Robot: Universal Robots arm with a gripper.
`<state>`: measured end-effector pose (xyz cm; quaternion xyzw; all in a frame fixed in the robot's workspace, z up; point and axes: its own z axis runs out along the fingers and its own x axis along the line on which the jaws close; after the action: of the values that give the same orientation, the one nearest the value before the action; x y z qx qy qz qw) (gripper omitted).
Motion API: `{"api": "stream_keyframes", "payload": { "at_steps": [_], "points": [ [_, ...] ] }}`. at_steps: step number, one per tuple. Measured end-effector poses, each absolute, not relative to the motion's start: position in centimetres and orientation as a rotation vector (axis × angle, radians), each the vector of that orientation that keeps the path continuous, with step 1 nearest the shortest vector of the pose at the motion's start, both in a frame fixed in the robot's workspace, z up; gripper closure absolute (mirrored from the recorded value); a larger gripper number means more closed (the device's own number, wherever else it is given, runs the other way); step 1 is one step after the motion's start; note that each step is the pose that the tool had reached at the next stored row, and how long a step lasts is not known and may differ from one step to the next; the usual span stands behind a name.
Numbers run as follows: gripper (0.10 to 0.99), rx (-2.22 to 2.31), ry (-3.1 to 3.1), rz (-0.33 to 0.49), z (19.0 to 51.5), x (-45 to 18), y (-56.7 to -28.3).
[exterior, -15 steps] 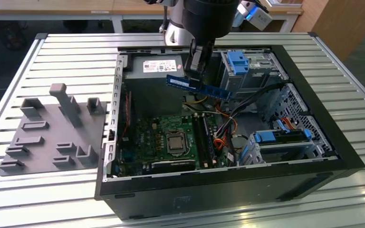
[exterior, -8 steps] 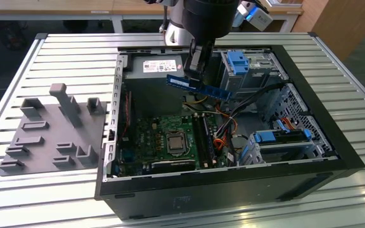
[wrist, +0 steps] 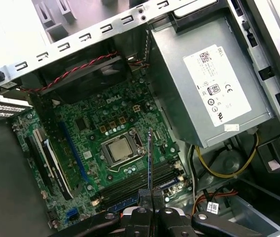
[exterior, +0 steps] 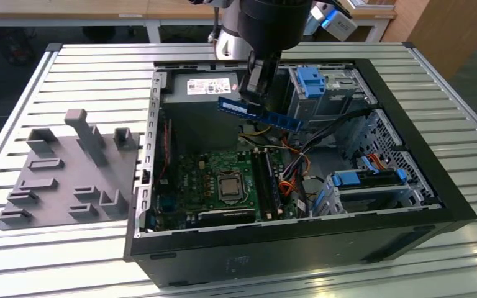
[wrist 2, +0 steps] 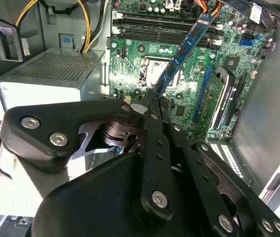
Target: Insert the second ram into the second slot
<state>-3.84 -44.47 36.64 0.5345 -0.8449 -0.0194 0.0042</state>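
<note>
Exterior view, print: a white label [exterior: 204,86] lies on the grey power supply [exterior: 181,94] inside the open computer case [exterior: 305,226]. Its lettering is too small to make out.
Exterior view, gripper: the gripper [exterior: 251,102] hangs over the middle of the case, fingers pinched narrow on the second ram [exterior: 263,115].
Exterior view, stick: it is held in the air above the motherboard [exterior: 222,180], long side roughly level, reaching out on both sides of the gripper.
Second wrist view, gripper: the gripper [wrist 2: 156,98] clamps the second ram [wrist 2: 184,52] near its middle, and no gap shows at the fingertips.
Second wrist view, stick: it stretches away over the green motherboard [wrist 2: 140,54], its far end near the long dark memory slots [wrist 2: 155,32].
First wrist view, print: a white label [wrist: 218,89] with dark text and round marks covers part of the power supply [wrist: 179,64].
First wrist view, stick: seen edge-on, the second ram [wrist: 150,158] is a thin line rising from the gripper [wrist: 150,197], just beside the processor [wrist: 119,149] and above the memory slots [wrist: 145,180].
</note>
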Motion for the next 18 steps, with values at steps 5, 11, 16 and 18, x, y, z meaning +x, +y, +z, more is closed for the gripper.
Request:
{"api": "stream_keyframes", "payload": {
  "at_steps": [5,11,16,18],
  "points": [
    [0.965,1.659,-2.658,-0.061,36.64,-3.84,-44.47],
    [0.965,1.639,-2.670,-0.061,36.63,-3.84,-44.47],
    [0.965,1.623,-2.681,-0.061,36.63,-3.84,-44.47],
    [0.965,1.616,-2.685,-0.061,36.63,-3.84,-44.47]
  ]
}}
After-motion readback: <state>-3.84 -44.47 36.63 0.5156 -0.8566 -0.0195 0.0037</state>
